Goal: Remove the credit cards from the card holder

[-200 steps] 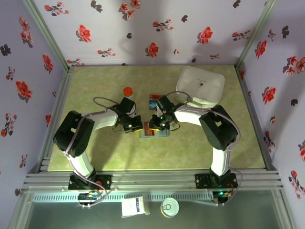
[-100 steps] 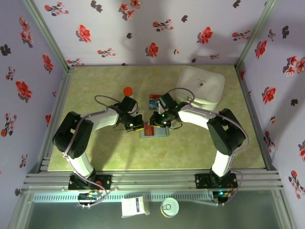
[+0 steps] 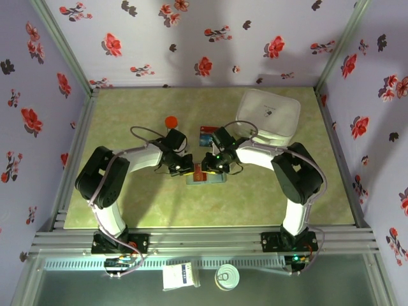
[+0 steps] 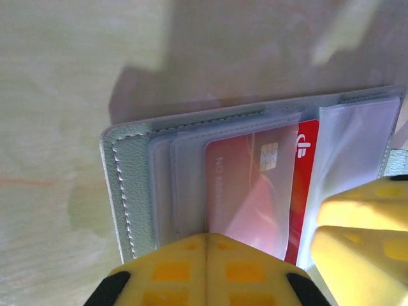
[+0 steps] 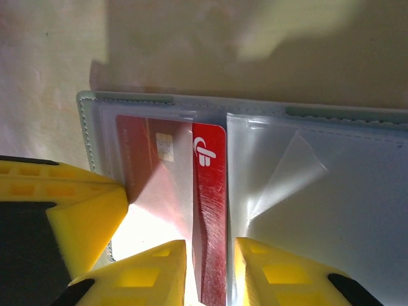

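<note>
The grey-blue card holder (image 3: 207,178) lies open on the table, and a red credit card (image 4: 255,182) sits in its clear sleeve. My left gripper (image 4: 207,237) is shut, its tips pressing on the left panel (image 4: 131,185) of the holder. My right gripper (image 5: 209,245) is narrowly open. Its fingers (image 5: 153,271) stand on either side of the card's bare red strip (image 5: 210,191) at the centre fold. That strip looks slightly bowed. In the top view both grippers meet over the holder, left gripper (image 3: 182,166) and right gripper (image 3: 208,165). Another teal and red credit card (image 3: 207,132) lies on the table behind them.
A white lidded box (image 3: 269,115) stands at the back right, close to my right arm. A small red-topped object (image 3: 171,122) sits behind my left arm. The left gripper's yellow finger (image 5: 70,213) shows at the left of the right wrist view.
Both grippers stay at the card holder. The left arm has crept slightly right, and the right jaws have parted a little.
</note>
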